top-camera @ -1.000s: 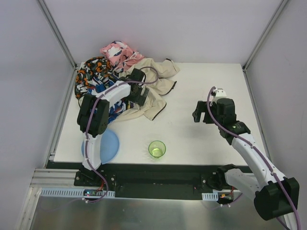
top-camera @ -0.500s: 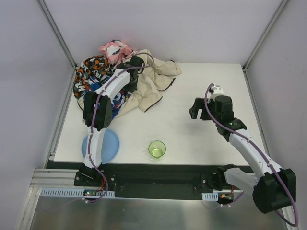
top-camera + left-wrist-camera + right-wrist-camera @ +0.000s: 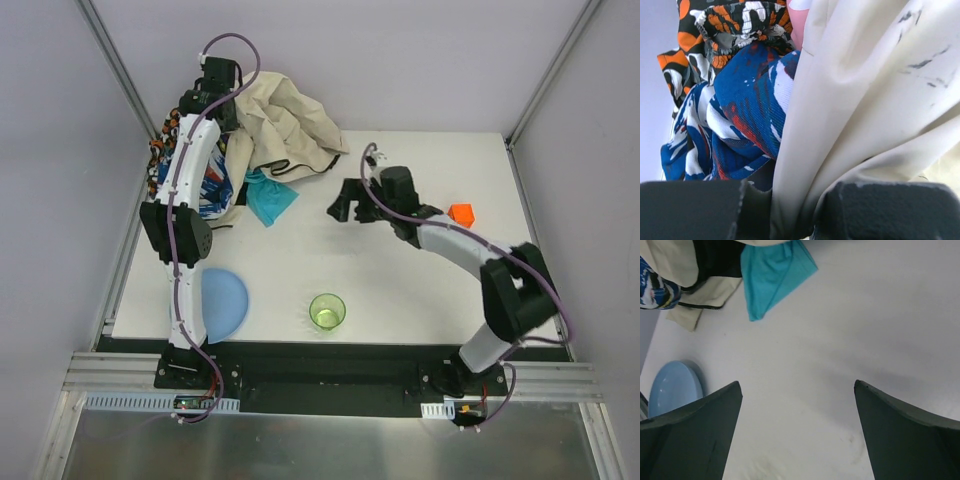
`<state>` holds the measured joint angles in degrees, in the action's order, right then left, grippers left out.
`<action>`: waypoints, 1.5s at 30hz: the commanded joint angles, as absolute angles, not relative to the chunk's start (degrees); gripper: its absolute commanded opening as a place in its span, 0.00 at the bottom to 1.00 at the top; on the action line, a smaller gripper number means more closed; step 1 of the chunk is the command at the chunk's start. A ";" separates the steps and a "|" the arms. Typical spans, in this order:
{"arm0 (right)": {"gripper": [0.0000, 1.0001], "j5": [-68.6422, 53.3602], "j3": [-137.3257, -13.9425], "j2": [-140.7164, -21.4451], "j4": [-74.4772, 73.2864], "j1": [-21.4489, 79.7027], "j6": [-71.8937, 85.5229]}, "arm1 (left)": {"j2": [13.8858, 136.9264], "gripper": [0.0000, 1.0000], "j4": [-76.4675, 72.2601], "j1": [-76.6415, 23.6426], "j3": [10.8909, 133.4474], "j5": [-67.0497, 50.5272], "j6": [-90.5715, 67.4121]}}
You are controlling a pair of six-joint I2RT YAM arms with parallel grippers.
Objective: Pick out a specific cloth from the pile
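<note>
Beige garment (image 3: 285, 120) hangs pinched in the left claw (image 3: 790, 210) at upper left, apparently baring the teal cloth (image 3: 270, 198) for the wide-spread right claw (image 3: 797, 390).

Near the far-left corner, the small teal fabric cloth (image 3: 270, 198) lies between the mixed-garment pile (image 3: 222, 178) and my right gripper (image 3: 337, 205).

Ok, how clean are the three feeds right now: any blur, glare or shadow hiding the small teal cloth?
Top external: even light, sharp, no glare; the small teal fabric cloth shows plainly on the white table. Left wrist: the large beige garment crowds the lens, the left gripper a dark mass. Right wrist: teal cloth crisp, the open right gripper dark and soft-edged.
</note>
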<state>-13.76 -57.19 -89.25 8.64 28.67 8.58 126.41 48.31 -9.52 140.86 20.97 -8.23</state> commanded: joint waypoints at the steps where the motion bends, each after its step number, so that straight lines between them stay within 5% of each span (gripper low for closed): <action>1: 0.96 -13.11 -69.06 -101.83 18.97 34.79 18.00 | 121.73 0.00 39.46 -6.86 144.23 20.40 -7.82; 10: 0.96 -2.03 -89.72 -125.14 22.15 41.74 35.75 | 121.64 0.00 39.29 -4.48 142.83 13.63 -11.69; 28: 0.90 9.67 -115.21 -144.30 1.59 48.25 53.43 | 119.62 0.00 39.46 -4.22 139.40 11.51 -15.91; 36: 0.85 11.60 -128.22 -154.06 4.03 47.82 58.00 | 117.43 0.00 39.38 -3.34 135.80 9.32 -18.37; 42: 0.71 14.41 -134.99 -158.55 6.59 47.37 60.21 | 116.37 0.00 39.29 -2.64 134.39 6.95 -19.51; 45: 0.54 15.99 -137.28 -159.87 6.59 47.37 60.55 | 116.10 0.00 39.29 -2.46 134.03 6.24 -20.21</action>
